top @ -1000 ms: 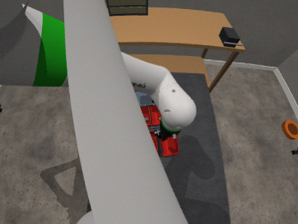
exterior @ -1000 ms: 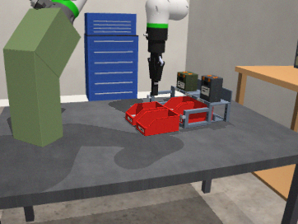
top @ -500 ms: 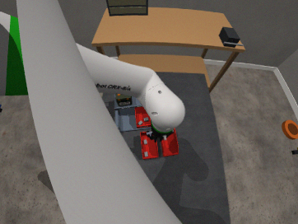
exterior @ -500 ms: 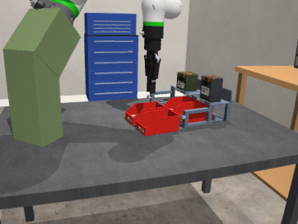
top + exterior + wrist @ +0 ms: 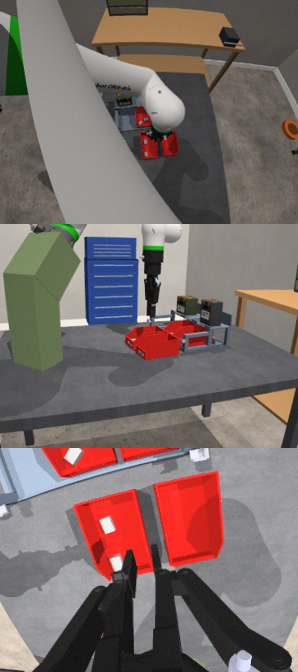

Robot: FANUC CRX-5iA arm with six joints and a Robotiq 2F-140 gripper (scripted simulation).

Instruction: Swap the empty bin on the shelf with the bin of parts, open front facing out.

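Two red open bins stand side by side on the dark table in front of the grey shelf (image 5: pixel 202 335). The bin with small grey parts (image 5: pixel 113 538) is on the left in the wrist view and is the farther one in the exterior view (image 5: pixel 144 334). The empty bin (image 5: pixel 189 518) stands upright to its right and is the nearer one in the exterior view (image 5: pixel 158 345). My gripper (image 5: pixel 143 556) (image 5: pixel 151 312) hangs above the parts bin's front end, clear of it. Its fingers stand a narrow gap apart with nothing between them.
Two dark boxes (image 5: pixel 186 304) (image 5: pixel 211 311) stand on the shelf's top board. A green block (image 5: pixel 37 302) stands at the table's left.
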